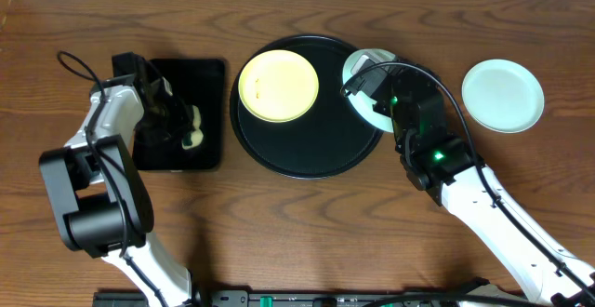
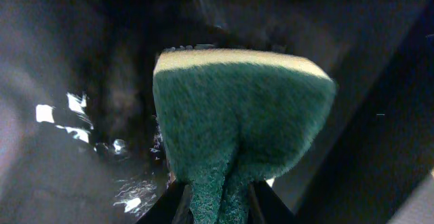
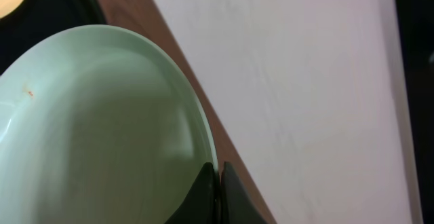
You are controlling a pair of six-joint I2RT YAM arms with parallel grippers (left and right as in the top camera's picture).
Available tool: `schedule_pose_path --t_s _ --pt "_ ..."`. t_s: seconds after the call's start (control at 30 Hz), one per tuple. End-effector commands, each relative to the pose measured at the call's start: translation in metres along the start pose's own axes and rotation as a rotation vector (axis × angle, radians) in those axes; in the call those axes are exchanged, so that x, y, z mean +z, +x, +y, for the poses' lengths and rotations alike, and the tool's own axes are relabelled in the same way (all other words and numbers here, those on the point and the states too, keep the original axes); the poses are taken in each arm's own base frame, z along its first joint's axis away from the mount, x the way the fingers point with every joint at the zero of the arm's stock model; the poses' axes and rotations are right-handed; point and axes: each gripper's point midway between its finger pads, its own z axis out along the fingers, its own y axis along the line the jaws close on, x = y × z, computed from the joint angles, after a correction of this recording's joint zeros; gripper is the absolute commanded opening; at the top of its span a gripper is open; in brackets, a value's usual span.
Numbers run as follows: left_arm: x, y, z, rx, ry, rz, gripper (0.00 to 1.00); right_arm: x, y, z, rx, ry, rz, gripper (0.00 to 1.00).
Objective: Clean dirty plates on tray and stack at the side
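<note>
Round black tray (image 1: 307,153), yellow plate (image 1: 279,86) on it at eleven o'clock, rectangular tray (image 1: 209,74) at nine o'clock, mint plate (image 1: 502,95) on table (image 1: 297,242) at three o'clock, second mint plate (image 3: 102,129) at two o'clock rim pinched by right gripper (image 3: 218,183), left gripper (image 2: 213,207) squeezing green sponge (image 2: 237,129).

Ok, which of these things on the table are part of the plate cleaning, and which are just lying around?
Part of the job:
yellow plate on the round tray
mint plate in the right gripper
second mint plate on the table at right
sponge in the left gripper
rectangular black tray below the sponge

Just there:
nothing
</note>
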Motion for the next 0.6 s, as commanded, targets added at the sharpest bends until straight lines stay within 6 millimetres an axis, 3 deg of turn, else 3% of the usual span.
schedule_pose_path --t_s 0.0,0.13,0.27,0.43,0.57 --pt "0.006 0.004 0.004 0.01 -0.011 0.02 0.08 -0.003 -0.007 -0.008 -0.018 0.034 -0.023 0.01" --pt "-0.003 -0.002 0.0 0.018 -0.005 -0.006 0.08 -0.003 -0.01 -0.012 -0.029 0.048 -0.034 0.01" --pt "-0.03 -0.015 -0.011 0.04 0.015 -0.084 0.07 -0.003 -0.008 -0.01 -0.033 0.04 -0.028 0.01" --pt "-0.089 -0.025 -0.031 0.086 0.048 -0.243 0.08 -0.003 -0.011 -0.01 -0.03 0.039 -0.041 0.01" --pt "-0.137 -0.021 -0.044 0.116 0.072 -0.356 0.08 -0.004 -0.014 -0.015 -0.003 0.058 -0.057 0.01"
